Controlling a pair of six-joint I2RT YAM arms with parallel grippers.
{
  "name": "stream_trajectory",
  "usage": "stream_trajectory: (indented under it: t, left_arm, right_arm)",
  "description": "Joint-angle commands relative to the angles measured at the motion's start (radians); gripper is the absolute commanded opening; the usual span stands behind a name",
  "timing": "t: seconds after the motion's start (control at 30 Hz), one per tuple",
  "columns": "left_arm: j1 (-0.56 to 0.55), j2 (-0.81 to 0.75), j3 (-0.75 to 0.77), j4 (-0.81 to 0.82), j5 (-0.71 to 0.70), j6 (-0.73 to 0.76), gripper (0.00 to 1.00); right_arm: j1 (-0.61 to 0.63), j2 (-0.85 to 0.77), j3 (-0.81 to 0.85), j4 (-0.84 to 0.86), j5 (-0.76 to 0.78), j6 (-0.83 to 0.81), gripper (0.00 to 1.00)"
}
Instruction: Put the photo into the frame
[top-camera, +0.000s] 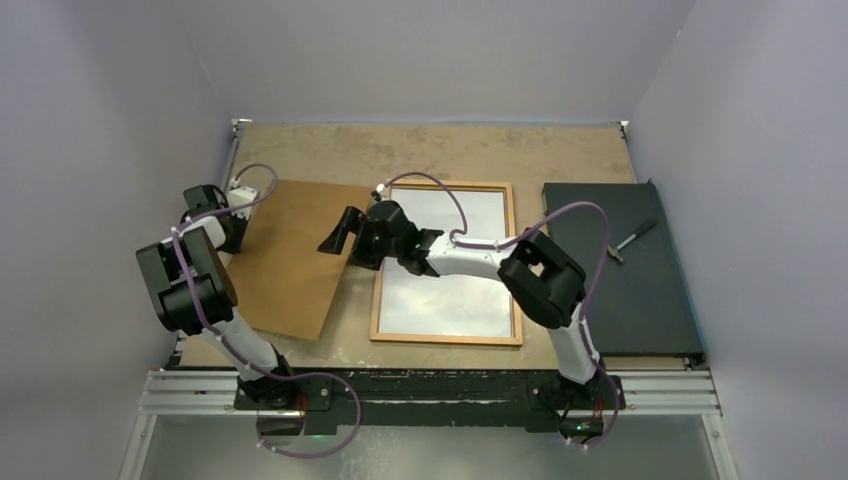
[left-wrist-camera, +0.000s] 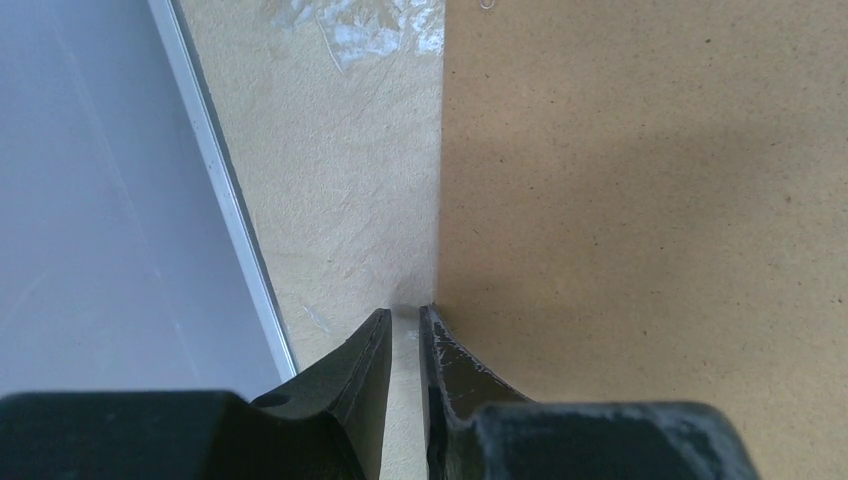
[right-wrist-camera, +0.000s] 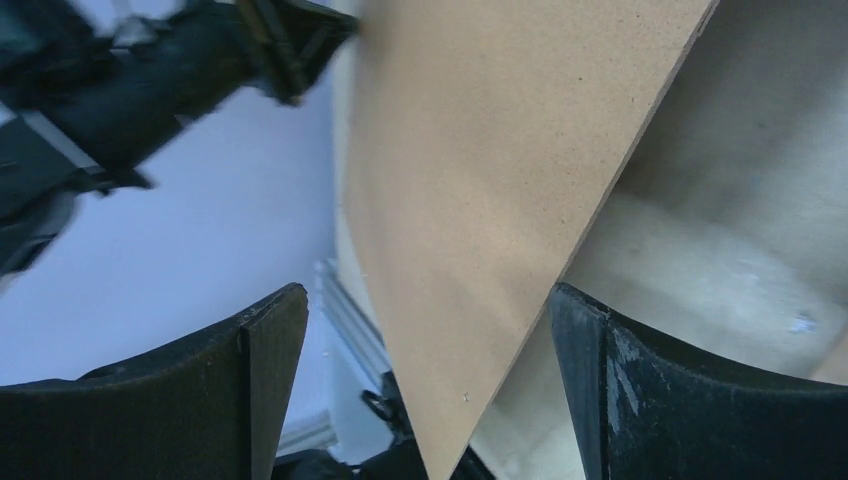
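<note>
The left gripper, jaws narrow, rested against the left edge of a tilted brown backing board. The right gripper gaped wide around the board's opposite corner. The frame lay flat mid-table, just beside the board, enclosing a pale glossy sheet.

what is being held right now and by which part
The left gripper holds nothing, only resting against the brown backing board's left edge, it seems; the right gripper is open astride the opposite edge, not gripping.
</note>
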Motion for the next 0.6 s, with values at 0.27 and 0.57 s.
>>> stream_trajectory:
  t: [0.27, 0.57]
  left_arm:
    - [-0.071, 0.016, -0.077, -0.295, 0.239, -0.012, 0.11]
    - [-0.073, 0.003, -0.062, -0.309, 0.258, -0.013, 0.08]
  right_arm:
    - [0.018, -0.076, -0.093, 0.599, -0.083, 0.076, 0.85]
    - [0.016, -0.061, -0.063, 0.434, -0.099, 0.091, 0.83]
